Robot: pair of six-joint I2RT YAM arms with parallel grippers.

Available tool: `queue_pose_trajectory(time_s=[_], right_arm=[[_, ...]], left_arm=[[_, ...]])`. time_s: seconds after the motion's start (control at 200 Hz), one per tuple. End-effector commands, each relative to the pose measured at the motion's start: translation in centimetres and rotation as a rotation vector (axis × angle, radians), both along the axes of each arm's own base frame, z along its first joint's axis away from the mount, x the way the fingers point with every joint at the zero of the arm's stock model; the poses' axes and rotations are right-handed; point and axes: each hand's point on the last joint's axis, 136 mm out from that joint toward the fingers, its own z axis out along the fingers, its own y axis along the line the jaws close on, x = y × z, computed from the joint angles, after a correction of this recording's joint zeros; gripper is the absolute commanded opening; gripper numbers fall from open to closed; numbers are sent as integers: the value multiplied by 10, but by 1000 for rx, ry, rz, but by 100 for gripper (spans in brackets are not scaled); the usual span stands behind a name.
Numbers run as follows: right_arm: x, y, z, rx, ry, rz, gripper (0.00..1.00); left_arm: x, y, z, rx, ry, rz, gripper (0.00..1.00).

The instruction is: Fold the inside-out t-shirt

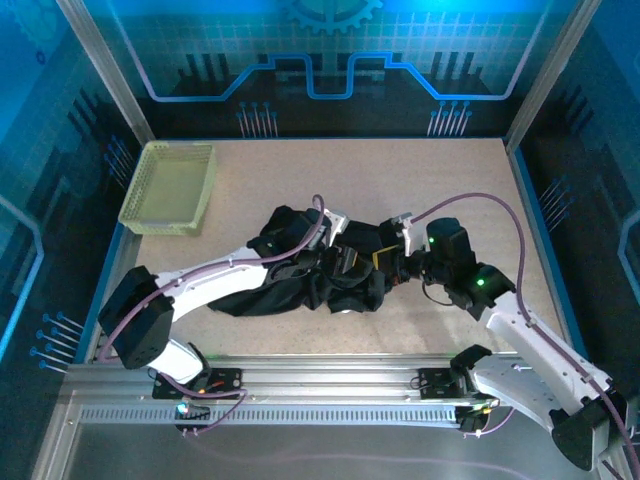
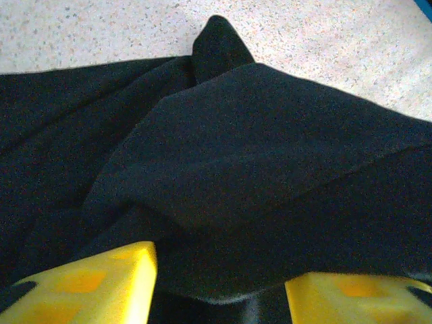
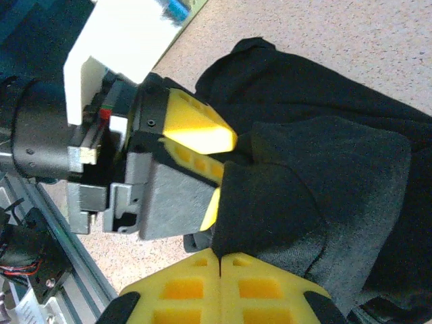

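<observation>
The inside-out t-shirt point(image 1: 285, 232) lies bunched in a black heap at the middle of the table. My left gripper point(image 1: 350, 262) is pushed into the heap from the left. In the left wrist view its yellow fingers point(image 2: 115, 283) stand apart, with a thick fold of the t-shirt point(image 2: 256, 148) draped between them. My right gripper point(image 3: 221, 260) comes in from the right, its fingers pressed together on an edge of the t-shirt point(image 3: 324, 169). Just ahead of it in the right wrist view, the left gripper point(image 3: 226, 169) straddles the same fold. The white tag is hidden.
A pale yellow-green mesh basket point(image 1: 170, 187) stands at the back left of the table point(image 1: 420, 180). A metal rail point(image 1: 320, 380) runs along the near edge by the arm bases. Blue enclosure walls surround the table.
</observation>
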Motion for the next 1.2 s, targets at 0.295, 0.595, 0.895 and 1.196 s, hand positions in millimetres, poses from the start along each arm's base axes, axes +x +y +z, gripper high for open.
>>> queue_pose_trajectory(time_s=[0.295,0.595,0.895,1.196], right_arm=[[27,-6,1,-48,-62,-31,0],[119,-23,-28,-167,19,-236,23],[71,-1,-2,-286,-91,-217,52],[9,69,-30,-137,86,-3,52]], left_arm=[[2,-1,24,-41,-38,-1,0],[-46,9,69,-364,97,-117,0],[-20,29,52,-455,208,-8,0],[-14,25,56,-508,221,-18,0]])
